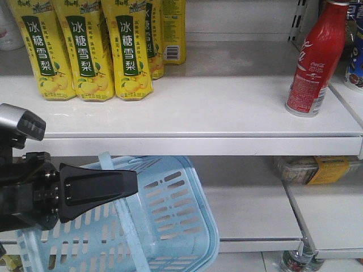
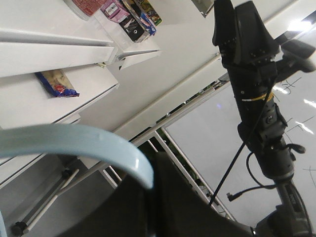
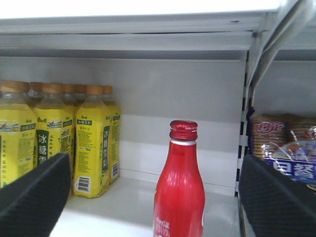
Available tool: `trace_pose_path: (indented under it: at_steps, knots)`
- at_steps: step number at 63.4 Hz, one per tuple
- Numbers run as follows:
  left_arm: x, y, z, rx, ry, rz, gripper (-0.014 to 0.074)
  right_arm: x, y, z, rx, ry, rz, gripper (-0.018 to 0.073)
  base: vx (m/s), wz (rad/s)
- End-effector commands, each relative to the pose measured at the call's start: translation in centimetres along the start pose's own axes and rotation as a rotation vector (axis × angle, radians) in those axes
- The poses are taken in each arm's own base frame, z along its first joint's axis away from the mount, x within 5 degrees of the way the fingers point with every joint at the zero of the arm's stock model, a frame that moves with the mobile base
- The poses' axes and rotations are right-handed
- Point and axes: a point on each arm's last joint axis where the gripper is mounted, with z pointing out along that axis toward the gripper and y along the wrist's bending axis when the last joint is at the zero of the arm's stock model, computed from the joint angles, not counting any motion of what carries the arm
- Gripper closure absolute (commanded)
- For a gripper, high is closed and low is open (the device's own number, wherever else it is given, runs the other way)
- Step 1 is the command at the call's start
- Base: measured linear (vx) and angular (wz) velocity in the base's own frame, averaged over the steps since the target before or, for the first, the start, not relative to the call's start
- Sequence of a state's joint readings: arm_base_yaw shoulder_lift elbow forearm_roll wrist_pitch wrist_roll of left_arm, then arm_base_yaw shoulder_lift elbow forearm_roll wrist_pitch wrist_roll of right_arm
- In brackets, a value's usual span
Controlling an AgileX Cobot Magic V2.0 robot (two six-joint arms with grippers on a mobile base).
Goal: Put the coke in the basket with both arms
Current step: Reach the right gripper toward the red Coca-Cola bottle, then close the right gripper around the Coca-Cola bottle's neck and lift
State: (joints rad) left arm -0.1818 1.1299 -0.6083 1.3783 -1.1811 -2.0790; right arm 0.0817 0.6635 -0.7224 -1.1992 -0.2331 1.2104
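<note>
The coke (image 1: 309, 62), a slim red bottle with a red cap, stands upright at the right end of the upper white shelf. In the right wrist view the coke (image 3: 180, 190) rises ahead between the two spread black fingers (image 3: 32, 200) of my right gripper (image 3: 154, 202), which is open and touches nothing. The pale blue basket (image 1: 176, 226) hangs tilted below the shelf at the lower left. My left gripper (image 1: 127, 186) is shut on its flat handle bar (image 1: 122, 218). In the left wrist view the handle (image 2: 74, 140) curves down into the shut jaws of my left gripper (image 2: 150, 190).
Yellow pear-drink bottles (image 1: 85, 51) stand in rows at the shelf's left. Snack packs (image 3: 284, 143) fill the bay right of the upright post (image 3: 244, 113). A wrapped pack (image 1: 317, 169) lies on the lower right shelf. The right arm (image 2: 254, 84) shows in the left wrist view.
</note>
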Motion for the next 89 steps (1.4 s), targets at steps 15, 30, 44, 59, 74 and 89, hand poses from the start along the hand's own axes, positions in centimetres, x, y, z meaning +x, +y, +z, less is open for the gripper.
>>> trace_pose_path:
  at_steps: [15, 30, 44, 59, 74, 89]
  knots:
    - [-0.2, -2.8, -0.2, 0.215, 0.009, 0.018, 0.0603, -0.9, -1.1, 6.6, -0.04, 0.051, -0.019, -0.0083, 0.0, 0.0]
    - [-0.2, -2.8, -0.2, 0.215, 0.009, 0.018, 0.0603, -0.2, -2.4, 11.1, -0.002, 0.11, -0.02, -0.007, 0.0, 0.0]
    - [-0.2, -2.8, -0.2, 0.215, 0.009, 0.018, 0.0603, -0.3, -2.5, 12.8, -0.034, 0.105, -0.008, 0.0043, 0.0, 0.0]
    - [-0.2, -2.8, -0.2, 0.215, 0.009, 0.018, 0.0603, -0.5, -2.5, 12.6, -0.03, 0.103, -0.024, 0.0526, 0.0, 0.0]
    - [-0.2, -2.8, -0.2, 0.215, 0.009, 0.018, 0.0603, -2.4, -0.7, 10.5, -0.182, 0.076, -0.019, 0.0566, 0.0, 0.0]
    - [-0.2, -2.8, -0.2, 0.215, 0.009, 0.018, 0.0603, -4.3, 2.7, 5.2, -0.44, 0.159, 0.088, 0.0564, 0.0, 0.0]
